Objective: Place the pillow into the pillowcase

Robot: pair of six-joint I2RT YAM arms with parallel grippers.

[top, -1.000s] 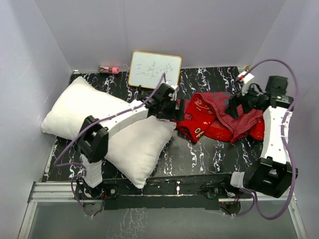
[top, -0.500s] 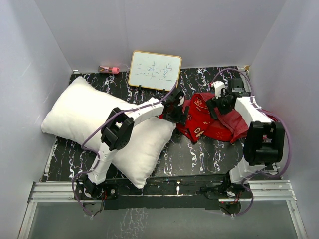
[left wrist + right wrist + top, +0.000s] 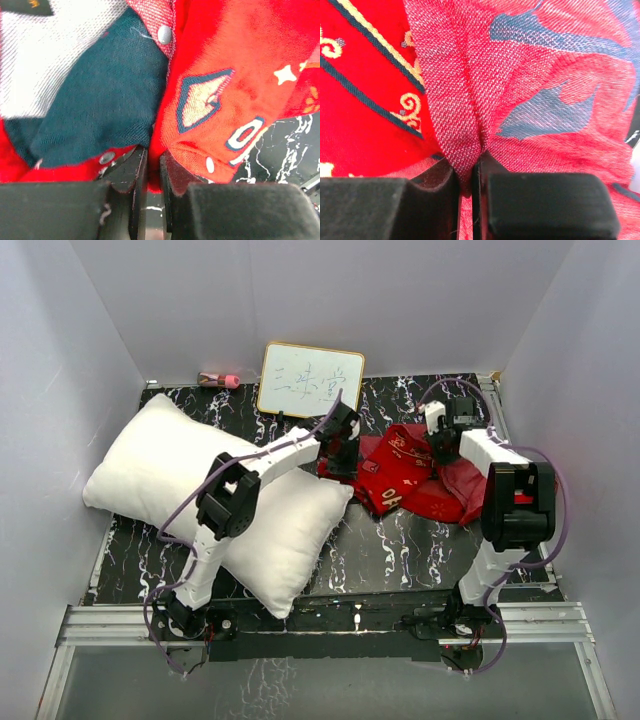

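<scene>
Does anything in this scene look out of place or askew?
Yes. The pillowcase lies in a crumpled heap, not spread flat, and the pillow sits askew, its near corner reaching past the front edge of the table.

The pillowcase [image 3: 405,480], bright red with gold patterns and dark blue patches, is seen crumpled in a low heap, stretched between the two hands. One red edge of it is pinched in the left hand [image 3: 153,162], and a gathered fold, woven side out, is pinched in the right hand [image 3: 470,170]. The pillow [image 3: 140,470], plump, plain and white, is laid flat and slantwise, outside the case, just left of the left hand and partly under that arm.
</scene>
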